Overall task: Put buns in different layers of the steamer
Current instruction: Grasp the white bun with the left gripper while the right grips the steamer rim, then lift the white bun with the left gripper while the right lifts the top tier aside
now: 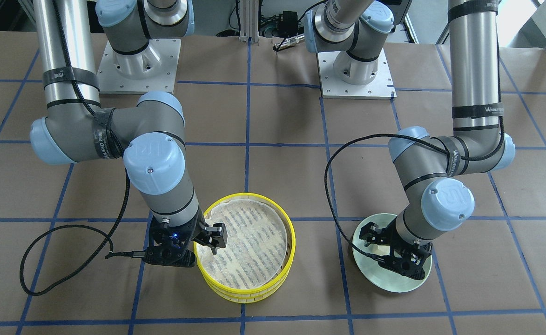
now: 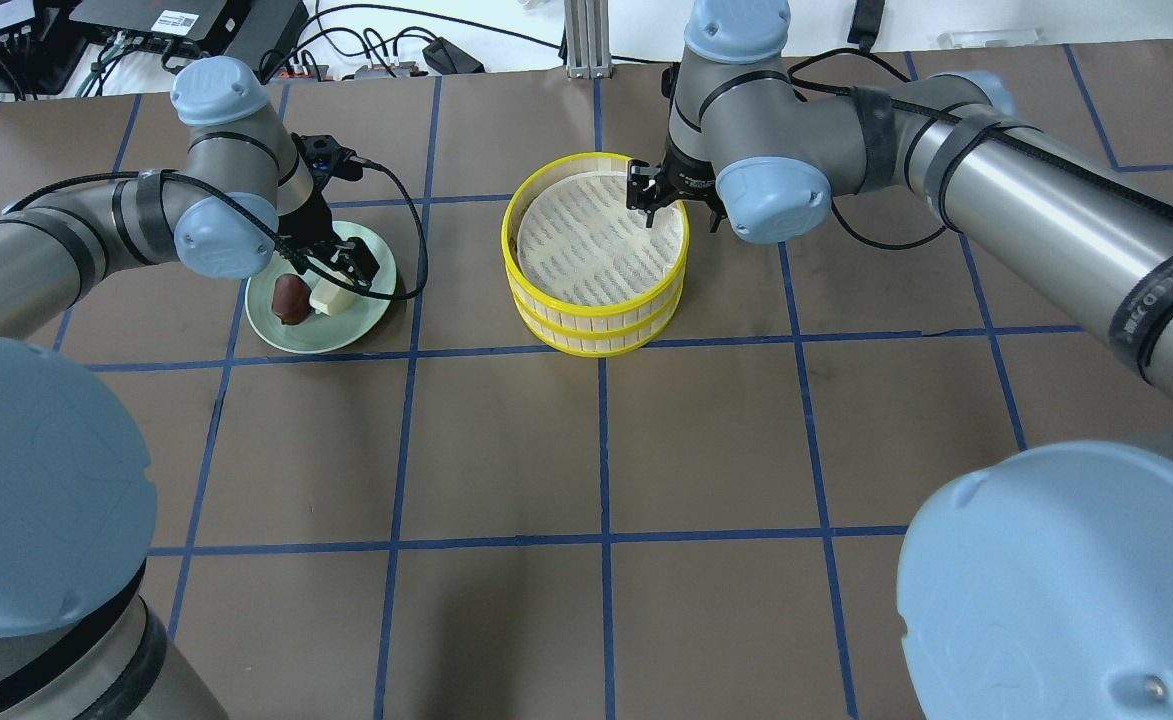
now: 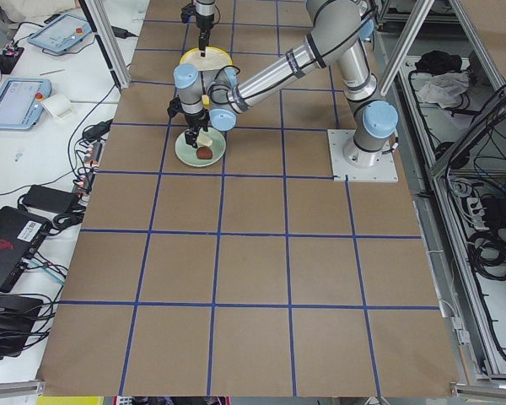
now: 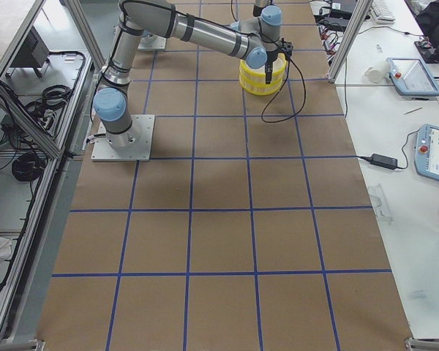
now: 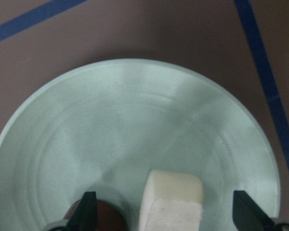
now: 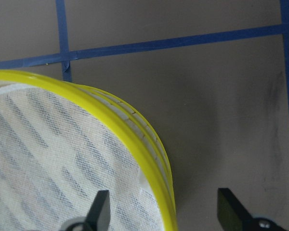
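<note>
The cream-white bun (image 2: 331, 296) and the dark reddish-brown bun (image 2: 291, 298) lie side by side on a pale green plate (image 2: 346, 325). My left gripper (image 2: 331, 270) hangs open just above them. In the left wrist view its fingertips (image 5: 86, 211) straddle the cream bun (image 5: 171, 202), and the brown bun (image 5: 106, 216) sits by the left finger. The yellow-rimmed steamer (image 2: 596, 320) stands as stacked layers with a white liner (image 2: 586, 245) on top, and no bun shows on it. My right gripper (image 2: 651, 195) is open at the steamer's far right rim (image 6: 154, 159), one finger inside and one outside.
The brown table (image 2: 596, 450) carries a grid of blue tape lines. The arm bases (image 1: 138, 60) stand on metal plates at the robot's side. Black cables (image 1: 35, 260) loop beside both wrists. Monitors and tablets lie beyond the table ends.
</note>
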